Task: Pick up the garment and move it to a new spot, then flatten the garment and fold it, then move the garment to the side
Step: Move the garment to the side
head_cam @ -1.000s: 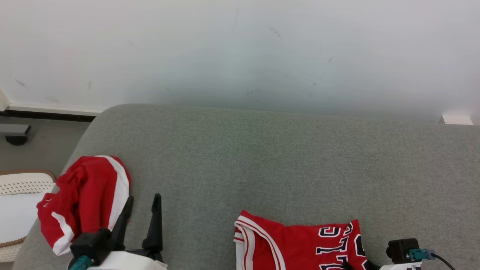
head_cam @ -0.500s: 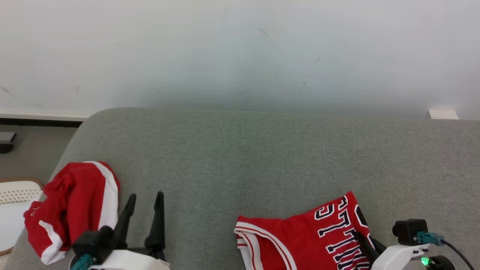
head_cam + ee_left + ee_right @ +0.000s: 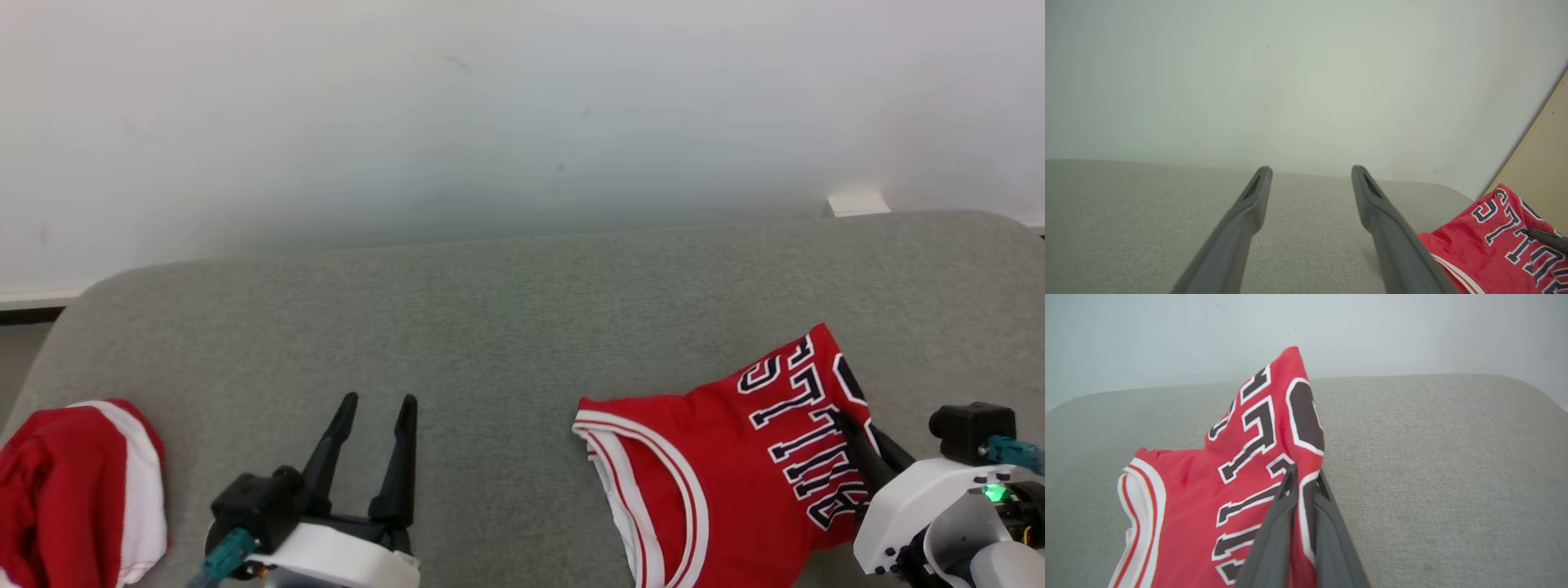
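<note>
Right gripper (image 3: 853,441): 4 o'clock, fingers angled up-left, clamped on jersey (image 3: 718,465), whose edge is raised in a peak.
Left gripper (image 3: 379,399): 7 o'clock, spread, empty, over cushion (image 3: 490,327).
Second red garment (image 3: 73,490): 8 o'clock, well apart.

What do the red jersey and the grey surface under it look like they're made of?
Red jersey: looks like thin, soft knit, probably synthetic sportswear cloth, matte; it drapes and peaks in folds. The black, white-edged letters may be printed or stitched; can't tell. Grey surface: seems upholstery, a coarse woven cloth, matte and flecked, over rounded, padded-looking edges.
</note>
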Controlling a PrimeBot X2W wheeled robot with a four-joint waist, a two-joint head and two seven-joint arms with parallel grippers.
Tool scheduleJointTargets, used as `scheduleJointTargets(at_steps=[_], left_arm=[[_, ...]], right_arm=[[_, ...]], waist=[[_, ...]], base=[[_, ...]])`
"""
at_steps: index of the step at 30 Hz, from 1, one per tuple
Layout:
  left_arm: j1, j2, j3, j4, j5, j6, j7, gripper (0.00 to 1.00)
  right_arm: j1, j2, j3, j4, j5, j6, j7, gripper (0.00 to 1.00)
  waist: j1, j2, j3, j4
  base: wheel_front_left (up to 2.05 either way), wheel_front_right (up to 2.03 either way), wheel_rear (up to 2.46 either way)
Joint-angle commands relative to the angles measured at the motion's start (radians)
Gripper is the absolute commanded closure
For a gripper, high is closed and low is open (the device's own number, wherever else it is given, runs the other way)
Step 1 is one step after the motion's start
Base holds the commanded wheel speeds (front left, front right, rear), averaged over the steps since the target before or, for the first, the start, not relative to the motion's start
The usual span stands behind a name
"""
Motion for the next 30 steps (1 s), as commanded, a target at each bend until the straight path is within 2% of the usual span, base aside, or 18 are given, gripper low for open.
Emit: scheduleJointTargets(at_steps=[1,10,16,21,30], left_arm=[[-0.013,0.003,-0.013,-0.004,-0.001,-0.003,0.0,0.0],[-0.037,0.003,-0.125,-0.01,-0.002,-0.007,0.0,0.0],[-0.053,0.003,-0.171,0.001,0.011,-0.007,0.0,0.0],[-0.082,0.004,-0.199,-0.002,0.056,-0.002,0.0,0.0],[-0.13,0.009,-0.202,-0.011,0.126,-0.006,0.0,0.0]], right_arm=[[-0.01,-0.01,-0.018,-0.004,-0.007,-0.002,-0.007,1.0],[0.017,0.003,-0.089,-0.004,-0.007,-0.002,-0.033,1.0],[0.028,0.009,-0.101,-0.014,-0.011,-0.002,-0.034,1.0],[0.017,0.011,-0.099,-0.021,0.003,-0.002,-0.029,1.0],[-0.117,-0.021,-0.071,-0.022,0.058,-0.002,-0.004,1.0]], waist=[[-0.0001,0.0,0.017,-0.057],[-0.0001,0.0,0.055,-0.197],[-0.0001,0.0,0.065,-0.258],[-0.0001,0.0,0.091,-0.257],[-0.0001,0.0,0.207,-0.199]], base=[[0.0,0.0,0.0],[0.0,0.0,0.0],[0.0,0.0,0.0],[0.0,0.0,0.0],[0.0,0.0,0.0]])
